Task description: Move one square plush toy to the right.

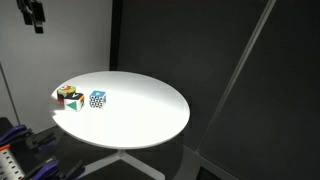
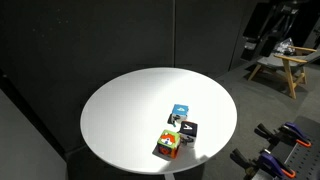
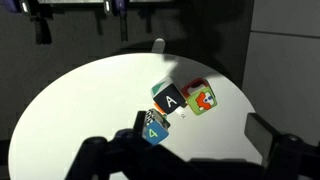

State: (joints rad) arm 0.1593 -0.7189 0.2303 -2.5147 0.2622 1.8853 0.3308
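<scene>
Three soft cubes sit close together near the edge of the round white table (image 1: 140, 110). The square plush toy (image 3: 153, 128) is blue with a "4" and black-and-white checks, and it shows in both exterior views (image 1: 97, 99) (image 2: 180, 113). Beside it lies a black-and-white cube with an "A" (image 3: 168, 98) (image 2: 186, 130). Beyond that is the red, green and yellow cube (image 3: 200, 97) (image 1: 68, 97) (image 2: 168, 143). My gripper (image 3: 200, 128) is open and empty, high above the table, with the blue cube by one finger in the wrist view. It hangs at the top of an exterior view (image 1: 36, 15).
Dark and grey panels stand behind the table (image 2: 150, 100). A wooden armchair (image 2: 283, 65) stands in the far corner. Blue-and-black clamps grip the edge of a bench by the table. The table rests on a white pedestal (image 1: 120, 160).
</scene>
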